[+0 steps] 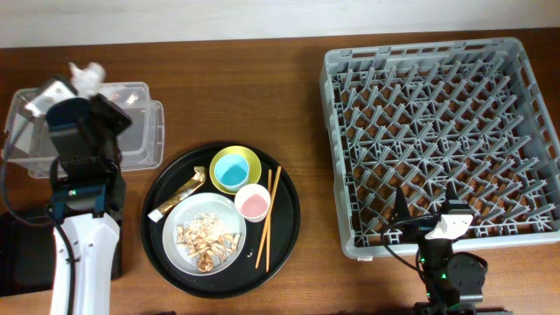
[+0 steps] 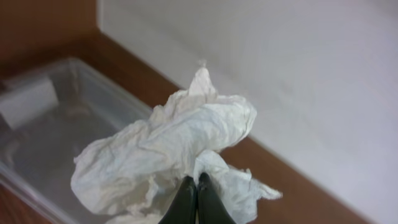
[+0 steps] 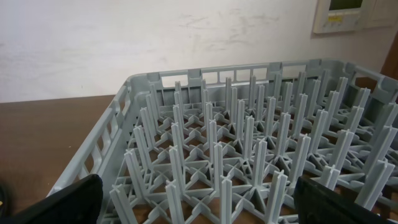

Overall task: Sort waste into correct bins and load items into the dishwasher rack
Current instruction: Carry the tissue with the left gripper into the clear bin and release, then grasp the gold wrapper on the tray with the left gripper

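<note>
My left gripper (image 2: 197, 186) is shut on a crumpled white tissue (image 2: 168, 149), held over the far edge of the clear plastic box (image 2: 56, 124). In the overhead view the tissue (image 1: 87, 74) sits above the clear box (image 1: 140, 131). My right gripper (image 3: 199, 199) is open and empty at the near edge of the grey dishwasher rack (image 3: 249, 137), which lies at the right in the overhead view (image 1: 442, 131). On the round black tray (image 1: 289, 210) are the yellow bowl (image 1: 234, 169), pink cup (image 1: 252, 203), chopsticks (image 1: 268, 219) and the plate (image 1: 179, 236) with beige crumbs (image 1: 208, 234).
A gold wrapper (image 1: 179, 197) lies on the round tray's left side. A shallow black tray (image 1: 22, 254) shows at the left edge, partly hidden by my left arm. A white wall runs behind the table.
</note>
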